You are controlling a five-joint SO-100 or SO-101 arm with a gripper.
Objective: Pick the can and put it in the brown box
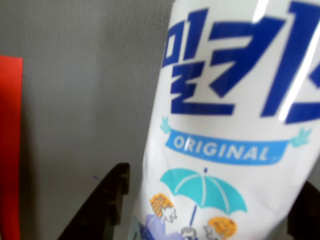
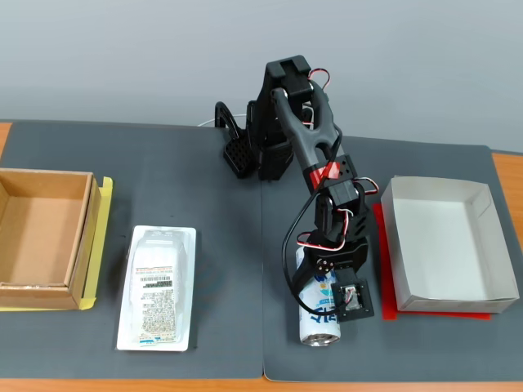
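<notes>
Lying on the dark mat (image 2: 204, 245) with its long axis running toward the camera in the fixed view, silver end nearest, the one can (image 2: 319, 314) sits right under the gripper (image 2: 333, 296). In the wrist view the can (image 1: 225, 130) fills the gap between two black fingers (image 1: 107, 200); whether they clamp it I cannot tell. One brown box (image 2: 45, 237) sits far left, one white box (image 2: 445, 245) right, one wrapped package (image 2: 158, 287) between.
</notes>
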